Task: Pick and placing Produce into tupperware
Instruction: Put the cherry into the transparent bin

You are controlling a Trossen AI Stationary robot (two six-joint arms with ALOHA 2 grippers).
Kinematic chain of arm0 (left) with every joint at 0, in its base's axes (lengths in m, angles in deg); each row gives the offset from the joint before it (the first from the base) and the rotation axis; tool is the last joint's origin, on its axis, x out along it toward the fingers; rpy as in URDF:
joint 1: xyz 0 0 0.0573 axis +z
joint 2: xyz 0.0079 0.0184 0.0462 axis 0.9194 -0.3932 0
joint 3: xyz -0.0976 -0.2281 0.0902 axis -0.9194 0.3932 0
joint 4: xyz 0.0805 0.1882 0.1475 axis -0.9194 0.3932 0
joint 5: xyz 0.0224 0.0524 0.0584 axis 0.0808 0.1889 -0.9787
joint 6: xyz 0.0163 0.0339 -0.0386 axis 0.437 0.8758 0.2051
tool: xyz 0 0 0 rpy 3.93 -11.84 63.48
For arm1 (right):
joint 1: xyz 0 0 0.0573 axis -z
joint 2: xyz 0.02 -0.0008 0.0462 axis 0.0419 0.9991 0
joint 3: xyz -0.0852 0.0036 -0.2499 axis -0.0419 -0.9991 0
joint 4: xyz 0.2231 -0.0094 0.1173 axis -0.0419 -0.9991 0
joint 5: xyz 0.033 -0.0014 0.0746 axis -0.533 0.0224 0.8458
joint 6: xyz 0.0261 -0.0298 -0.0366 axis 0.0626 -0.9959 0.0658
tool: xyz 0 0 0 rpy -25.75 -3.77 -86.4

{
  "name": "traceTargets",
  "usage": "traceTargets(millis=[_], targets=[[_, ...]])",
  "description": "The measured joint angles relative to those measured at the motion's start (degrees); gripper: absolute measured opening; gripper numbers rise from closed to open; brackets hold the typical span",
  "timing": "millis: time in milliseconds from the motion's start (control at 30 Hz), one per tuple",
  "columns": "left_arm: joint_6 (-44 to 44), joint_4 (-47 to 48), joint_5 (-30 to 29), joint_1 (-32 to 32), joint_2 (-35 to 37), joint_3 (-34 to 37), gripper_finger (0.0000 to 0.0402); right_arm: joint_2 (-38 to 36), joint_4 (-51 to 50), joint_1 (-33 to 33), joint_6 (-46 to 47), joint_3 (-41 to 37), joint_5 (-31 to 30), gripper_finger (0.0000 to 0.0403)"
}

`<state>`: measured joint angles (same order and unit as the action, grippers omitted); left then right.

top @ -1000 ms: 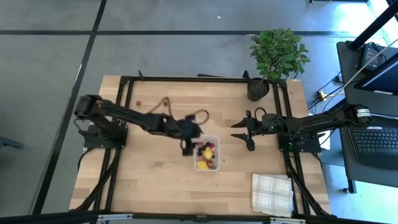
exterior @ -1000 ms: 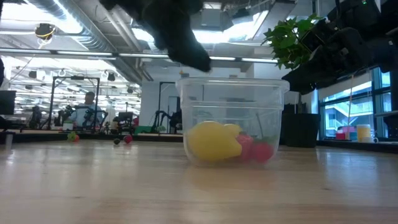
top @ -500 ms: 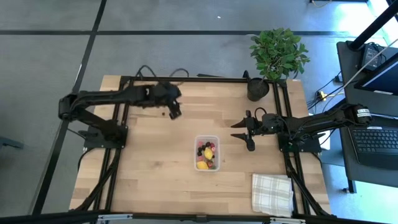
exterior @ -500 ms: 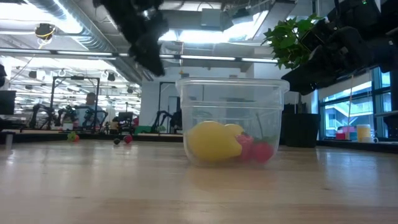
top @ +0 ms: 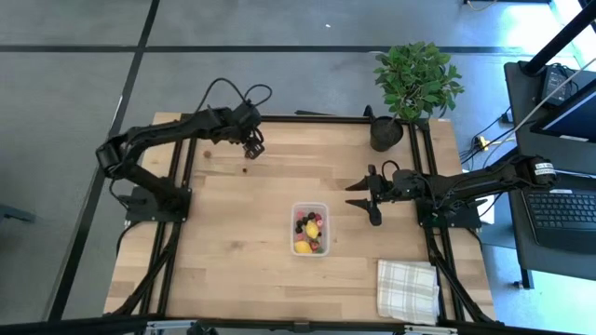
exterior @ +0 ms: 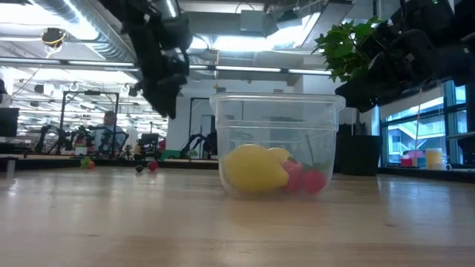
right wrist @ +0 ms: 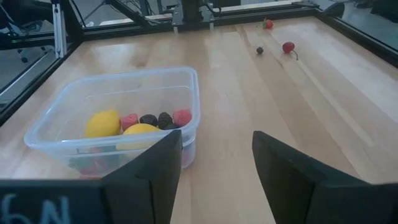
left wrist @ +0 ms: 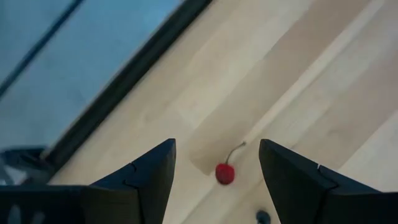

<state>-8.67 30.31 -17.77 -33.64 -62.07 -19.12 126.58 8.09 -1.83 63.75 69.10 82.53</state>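
Wood table (left wrist: 323,74) — stemmed cherry (left wrist: 224,173) close-up

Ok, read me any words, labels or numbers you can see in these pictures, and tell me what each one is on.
"6N": pale marks on the dark body of the right gripper, cut off at the picture's edge, so the reading is uncertain.
Laptop beside the table: keys and screen too small to read.
Tupperware: no label visible.
Nothing else readable.
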Motion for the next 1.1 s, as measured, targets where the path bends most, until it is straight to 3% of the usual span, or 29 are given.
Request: traceTargets(millis=[500, 1100], targets=[[0.41, 2.00, 0.70, 0.55, -15.95, 0.07, 0.0224, 0.00, 1.28, 0.00, 1.33, 0.00, -0.01, 0.0198], [1.12, 2.42, 3.72, 2.67, -22.02, -0.07, 0.0224, 0.00, 1.13, -0.02, 1.11, 0.00, 0.00, 0.0198]])
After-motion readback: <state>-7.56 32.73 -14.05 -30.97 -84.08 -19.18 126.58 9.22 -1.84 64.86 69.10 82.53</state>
